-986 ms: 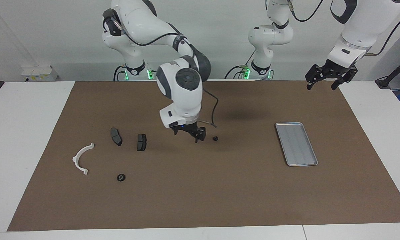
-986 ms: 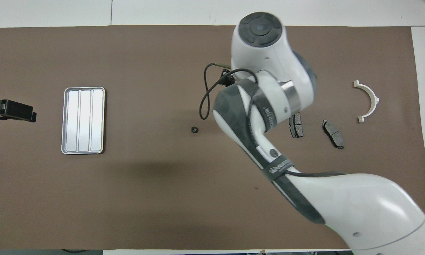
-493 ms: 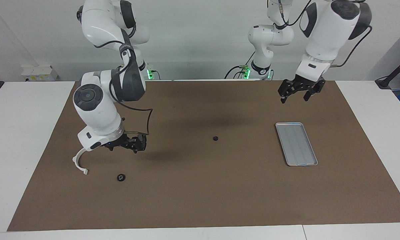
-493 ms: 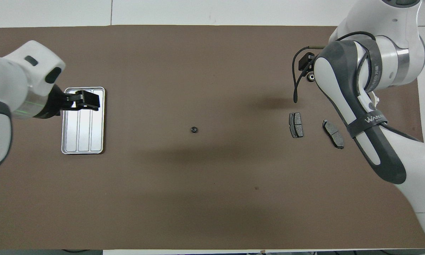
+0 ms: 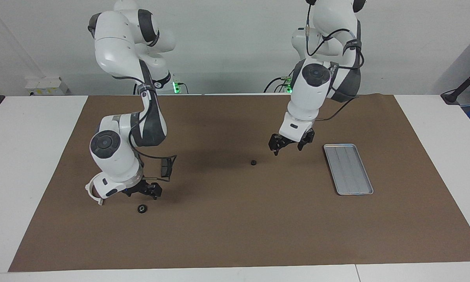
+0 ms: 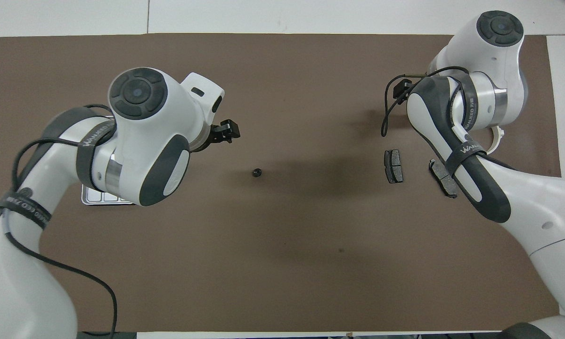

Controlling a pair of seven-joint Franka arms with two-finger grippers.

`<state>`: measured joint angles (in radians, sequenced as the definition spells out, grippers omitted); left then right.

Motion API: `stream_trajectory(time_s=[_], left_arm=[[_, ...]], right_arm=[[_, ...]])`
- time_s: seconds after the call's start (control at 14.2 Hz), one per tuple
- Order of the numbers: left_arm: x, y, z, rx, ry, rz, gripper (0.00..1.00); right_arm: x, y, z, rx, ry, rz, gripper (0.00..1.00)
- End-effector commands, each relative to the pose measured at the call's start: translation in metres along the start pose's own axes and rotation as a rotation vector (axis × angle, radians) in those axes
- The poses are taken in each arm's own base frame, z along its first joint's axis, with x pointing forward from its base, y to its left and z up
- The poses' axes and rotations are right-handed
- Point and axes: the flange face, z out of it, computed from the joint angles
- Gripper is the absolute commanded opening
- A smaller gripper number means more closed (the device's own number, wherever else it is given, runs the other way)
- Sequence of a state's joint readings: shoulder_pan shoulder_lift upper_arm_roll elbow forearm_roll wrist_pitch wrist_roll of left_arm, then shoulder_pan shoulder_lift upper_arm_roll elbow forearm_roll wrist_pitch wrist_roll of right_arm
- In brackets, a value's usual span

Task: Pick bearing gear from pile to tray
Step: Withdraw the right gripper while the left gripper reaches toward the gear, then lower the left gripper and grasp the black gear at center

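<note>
Two small black round bearing gears lie on the brown mat. One (image 5: 142, 208) is at the pile, beside the white half-ring bracket (image 5: 89, 191). The other (image 5: 253, 162) (image 6: 257, 173) lies alone mid-mat. My right gripper (image 5: 144, 192) hangs open, low over the mat right by the pile's gear, holding nothing. My left gripper (image 5: 287, 144) (image 6: 225, 132) is open and empty over the mat between the lone gear and the tray (image 5: 348, 168). In the overhead view the right arm hides the pile's gear and its own gripper, and the left arm covers most of the tray (image 6: 98, 198).
A dark grey pad (image 5: 165, 167) (image 6: 394, 165) lies in the pile; another (image 6: 445, 181) shows partly under the right arm from overhead. The bracket (image 6: 498, 136) peeks out there too. White tabletop (image 5: 35, 129) borders the mat.
My right arm swung from mid-mat to the pile and came down by the gear there. My left arm came in from its table end, over the tray, toward the lone gear.
</note>
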<state>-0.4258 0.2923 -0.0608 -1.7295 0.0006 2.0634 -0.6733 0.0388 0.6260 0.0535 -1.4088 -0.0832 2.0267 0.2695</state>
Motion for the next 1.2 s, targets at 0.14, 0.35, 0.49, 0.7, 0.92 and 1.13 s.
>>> stream_trajectory(time_s=[0.14, 0.35, 0.49, 0.7, 0.92, 1.13], left_arm=[[-0.002, 0.055, 0.068, -0.039, -0.007, -0.164, 1.00], [-0.006, 0.063, 0.079, -0.056, 0.008, -0.157, 1.00], [-0.024, 0.065, 0.097, -0.032, -0.014, -0.139, 1.00], [-0.041, 0.063, 0.114, -0.021, -0.022, -0.129, 0.95], [-0.051, 0.064, 0.120, -0.007, -0.035, -0.115, 0.91], [-0.056, 0.062, 0.122, 0.005, -0.046, -0.112, 0.88]], right_arm=[[0.001, 0.010, 0.024, 0.000, 0.049, 0.000, 1.00], [0.004, 0.011, 0.036, 0.005, 0.060, 0.001, 1.00], [0.006, 0.018, 0.038, 0.007, 0.067, 0.010, 1.00], [0.010, 0.025, 0.049, 0.016, 0.081, 0.017, 1.00], [0.007, 0.022, 0.057, 0.023, 0.072, 0.024, 1.00], [0.007, 0.023, 0.058, 0.023, 0.074, 0.024, 1.00]])
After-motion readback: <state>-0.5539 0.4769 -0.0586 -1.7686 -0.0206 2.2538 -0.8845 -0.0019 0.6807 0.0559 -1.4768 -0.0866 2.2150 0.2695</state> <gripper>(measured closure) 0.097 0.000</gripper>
